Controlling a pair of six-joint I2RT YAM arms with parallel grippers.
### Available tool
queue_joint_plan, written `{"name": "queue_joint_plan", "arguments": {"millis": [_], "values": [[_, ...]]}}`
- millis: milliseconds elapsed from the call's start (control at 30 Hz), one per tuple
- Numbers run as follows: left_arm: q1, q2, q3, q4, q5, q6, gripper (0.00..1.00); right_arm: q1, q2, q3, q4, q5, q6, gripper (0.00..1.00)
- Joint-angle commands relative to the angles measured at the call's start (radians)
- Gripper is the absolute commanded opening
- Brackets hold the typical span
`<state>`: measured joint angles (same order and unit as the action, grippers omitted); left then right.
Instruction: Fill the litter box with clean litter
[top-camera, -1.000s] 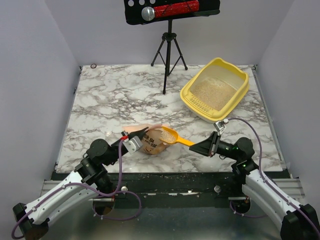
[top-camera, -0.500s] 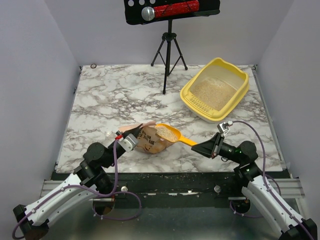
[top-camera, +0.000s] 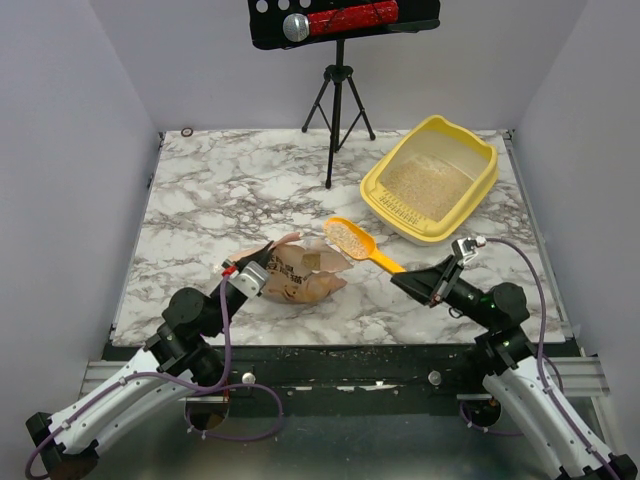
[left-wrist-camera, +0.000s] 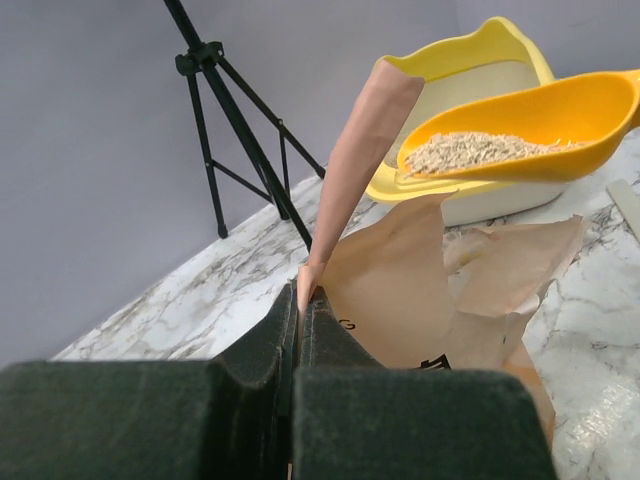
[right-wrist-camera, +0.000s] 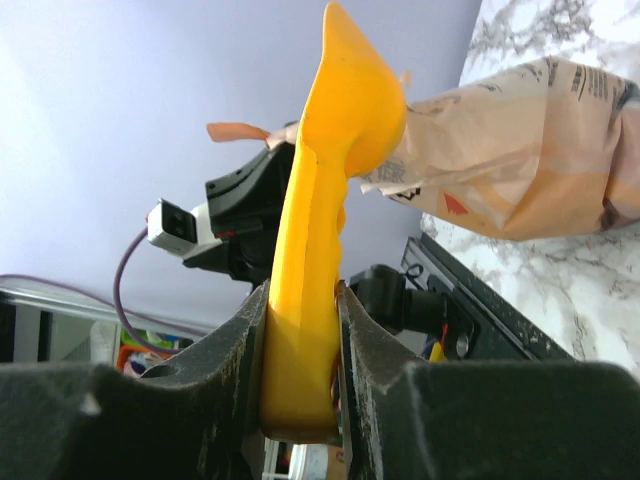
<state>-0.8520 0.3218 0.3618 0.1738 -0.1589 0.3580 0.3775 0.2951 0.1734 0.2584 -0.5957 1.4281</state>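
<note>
The yellow litter box (top-camera: 478, 188) sits at the back right of the table with beige litter (top-camera: 420, 187) on its floor; it also shows in the left wrist view (left-wrist-camera: 470, 70). My right gripper (top-camera: 408, 278) is shut on the handle of a yellow-orange scoop (top-camera: 352, 239), which holds a load of litter (left-wrist-camera: 490, 150) in the air between the bag and the box. In the right wrist view the scoop handle (right-wrist-camera: 305, 330) is clamped between the fingers. My left gripper (top-camera: 243, 277) is shut on the edge of the tan paper bag (top-camera: 300, 275), which lies crumpled on the table.
A black tripod (top-camera: 336, 100) stands at the back centre, left of the litter box. Loose granules lie scattered along the table's near edge (top-camera: 330, 348).
My right gripper has lifted the loaded scoop out of the bag's mouth and moved it right and back toward the litter box. The bag has slumped and shifted left with my left gripper.
</note>
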Motion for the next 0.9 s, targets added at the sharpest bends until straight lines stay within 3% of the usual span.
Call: {"name": "queue_joint_plan", "arguments": {"millis": [0,333,467,600,867], "values": [[0.004,-0.035,0.031,0.131,-0.082,-0.004,0.0,-0.005,0.013,0.037,0.106,0.114,0.035,0.0],[0.005,-0.038,0.039,0.116,-0.059,-0.017,0.0,-0.005,0.292,0.041,0.594,0.217,0.063,0.0],[0.004,-0.04,0.037,0.116,-0.06,-0.017,0.0,-0.003,0.407,0.08,0.717,0.267,0.046,0.0],[0.005,-0.04,0.039,0.118,-0.056,-0.021,0.0,-0.005,0.505,0.11,0.8,0.358,0.002,0.0],[0.004,-0.044,0.04,0.118,-0.051,-0.027,0.0,-0.005,0.59,0.178,0.76,0.537,-0.147,0.0]]}}
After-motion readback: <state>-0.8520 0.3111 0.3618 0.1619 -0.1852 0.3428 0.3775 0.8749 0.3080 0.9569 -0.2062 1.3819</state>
